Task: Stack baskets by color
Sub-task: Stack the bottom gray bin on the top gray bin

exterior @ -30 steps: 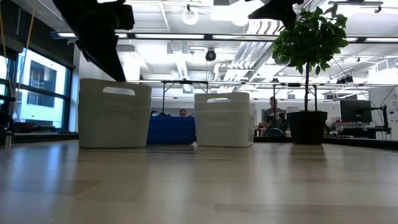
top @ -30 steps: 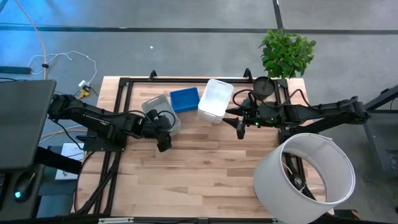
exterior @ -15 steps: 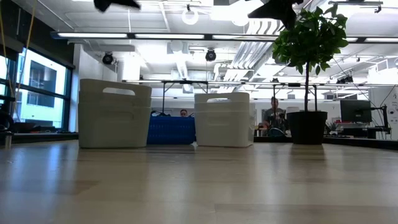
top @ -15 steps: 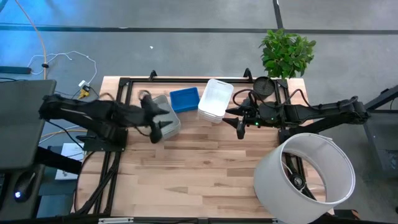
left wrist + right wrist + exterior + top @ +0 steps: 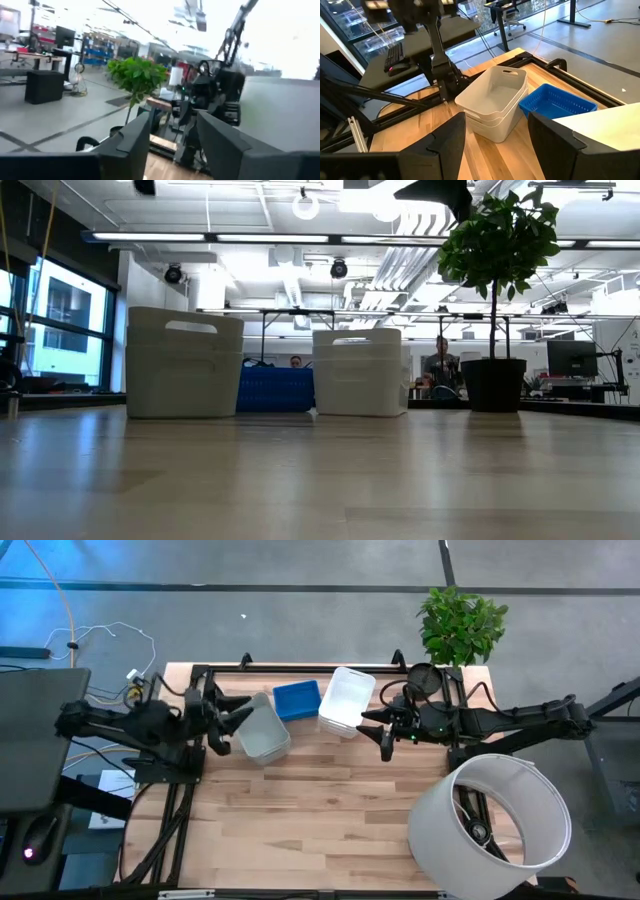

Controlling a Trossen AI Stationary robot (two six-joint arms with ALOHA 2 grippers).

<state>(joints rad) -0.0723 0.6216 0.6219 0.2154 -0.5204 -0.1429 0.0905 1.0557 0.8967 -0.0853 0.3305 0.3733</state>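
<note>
Three basket piles along table's (image 5: 300, 830) far edge: grey stack (image 5: 262, 732) at left, blue basket (image 5: 296, 699) in middle, white stack (image 5: 346, 700) at right, all close together, blue touching or nearly touching both neighbours. Nested by colour already, so sorting looks near finished or finished.

Left gripper (image 5: 222, 718) just beside grey stack's left rim, raised, carrying nothing; fingers (image 5: 131, 142) apart in wrist view, gap moderate, nothing between. Right gripper (image 5: 385, 735) hanging just right of white stack, jaws wide, empty.

Step in hand, as judged: clear of grey stack after a placement, no grasp under way. Next move calls for checking for any loose basket; none visible on table. Otherwise parking both arms clear.

Large white cylinder (image 5: 495, 815) at near right corner, potted plant (image 5: 460, 625) at far right. No brands, labels or readable writing anywhere.
</note>
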